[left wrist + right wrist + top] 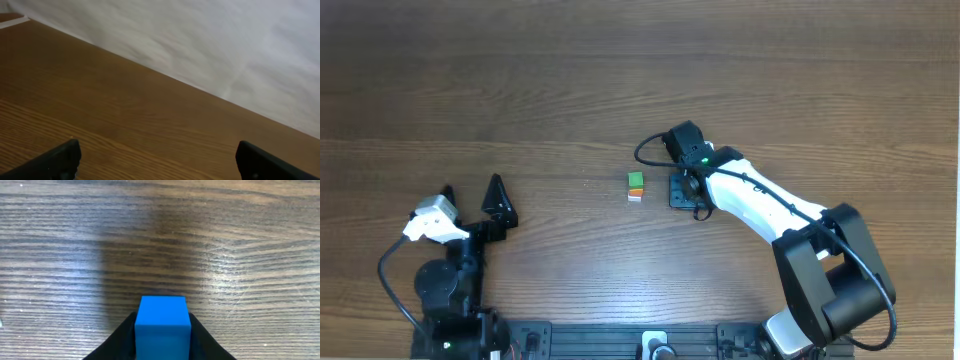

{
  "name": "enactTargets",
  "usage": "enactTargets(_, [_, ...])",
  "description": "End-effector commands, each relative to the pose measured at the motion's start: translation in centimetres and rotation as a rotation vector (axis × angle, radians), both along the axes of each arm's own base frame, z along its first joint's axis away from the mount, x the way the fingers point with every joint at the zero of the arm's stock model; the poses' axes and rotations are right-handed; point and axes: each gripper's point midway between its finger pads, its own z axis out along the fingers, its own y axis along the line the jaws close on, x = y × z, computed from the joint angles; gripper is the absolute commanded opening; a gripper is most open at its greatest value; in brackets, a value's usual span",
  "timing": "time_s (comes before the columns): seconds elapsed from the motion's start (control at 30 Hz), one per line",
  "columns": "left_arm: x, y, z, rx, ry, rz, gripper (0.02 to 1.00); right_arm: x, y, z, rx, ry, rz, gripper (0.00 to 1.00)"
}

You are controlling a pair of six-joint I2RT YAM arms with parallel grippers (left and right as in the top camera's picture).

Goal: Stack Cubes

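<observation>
Left arm: black rounded joint housings, a white plastic shell near the wrist, and a small green base light low down.
Left cable: thin and black, bowing out from the arm's side.
Left gripper: two matte black, wedge-shaped fingers with blunt tips.
Right arm: bulky black cylindrical joints joined by a long white shell link.
Right cable: black, running along the white link, with a loop at the wrist.
Right wrist block: black and boxy, with a green wrist light.
Right gripper: black, with smooth, curved inner finger surfaces.
</observation>
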Motion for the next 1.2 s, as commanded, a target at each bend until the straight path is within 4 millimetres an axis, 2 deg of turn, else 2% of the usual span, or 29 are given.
enactTargets(0.03, [0.0, -0.2, -0.1, 0.014, 0.000, -0.013, 1.000, -0.1, -0.3, -0.4, -0.003, 0.008, -0.006, 0.224])
enactTargets(0.17, [0.0, -0.2, -0.1, 0.014, -0.001, -0.013, 0.996, -0.1, 0.0, 0.2, 0.012, 0.005, -0.010, 0.143])
enactTargets(0.23, [0.0, -0.2, -0.1, 0.014, -0.001, -0.013, 1.000, 0.0, 0.2, 1.4, 0.015, -0.001, -0.005, 0.132])
enactTargets(0.37, [0.0, -0.2, -0.1, 0.014, -0.001, -0.013, 1.000, 0.4, 1.2, 4.8, 0.026, -0.031, 0.008, 0.084])
enactTargets(0.47, [0.0, -0.2, -0.1, 0.014, -0.001, -0.013, 1.000, 0.8, 2.2, 8.1, 0.015, -0.074, 0.006, 0.066])
enactTargets(0.63, [0.0, -0.2, -0.1, 0.014, 0.000, -0.013, 1.000, 1.3, 5.0, 13.7, 0.010, -0.148, 0.046, 0.045])
enactTargets(0.77, [0.0, -0.2, -0.1, 0.014, -0.001, -0.013, 1.000, 1.2, 7.4, 16.9, 0.034, -0.199, 0.071, 0.016])
enactTargets(0.93, [0.0, -0.2, -0.1, 0.014, -0.001, -0.013, 1.000, 0.2, 9.4, 17.3, 0.058, -0.191, 0.072, 0.012])
enactTargets(1.2, [0.0, -0.2, -0.1, 0.014, -0.001, -0.013, 1.000, -0.6, 11.4, 14.8, 0.054, -0.125, 0.078, 0.012])
